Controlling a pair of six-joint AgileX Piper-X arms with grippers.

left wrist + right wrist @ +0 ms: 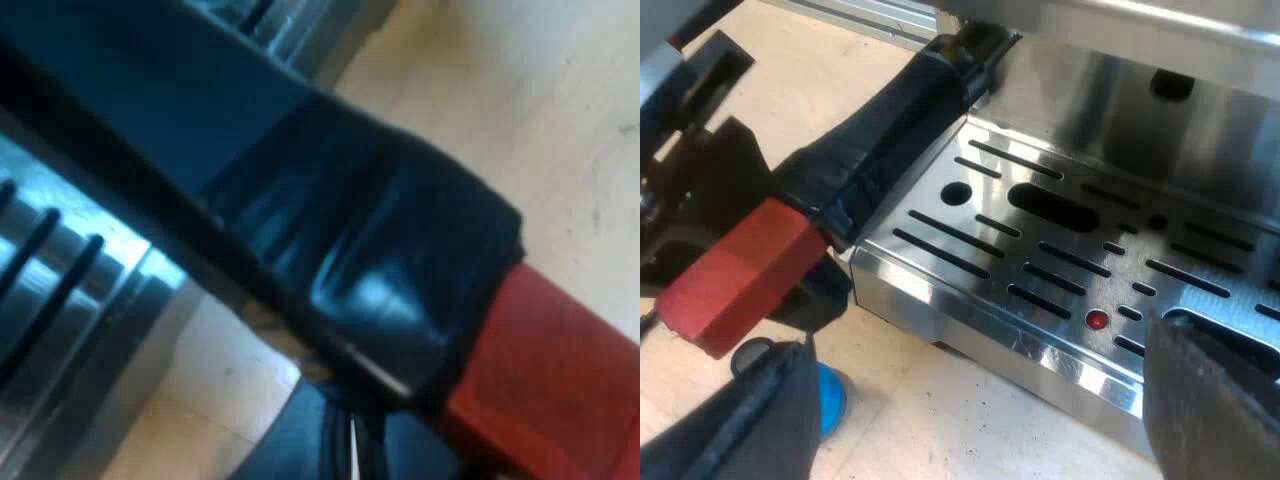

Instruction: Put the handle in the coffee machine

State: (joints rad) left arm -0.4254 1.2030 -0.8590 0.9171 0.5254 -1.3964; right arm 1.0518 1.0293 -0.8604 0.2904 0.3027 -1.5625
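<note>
Dark handle with red end lying slantwise at steel espresso machine's front corner, long axis running outward from machine, red end farthest. Left gripper clamping it near red end. Right gripper hovering over machine's slotted tray, fingers spread wide, empty.

One machine stands here, with one tray at its front. One handle is up at the machine, ending in a single red end. The tray has well over a dozen slots; I cannot count them exactly. It also has at least two large oval openings and one red dot. There are two grippers. The left gripper is at the red end. The right gripper shows two fingers spread wide. One blue thing lies on the one table.
</note>
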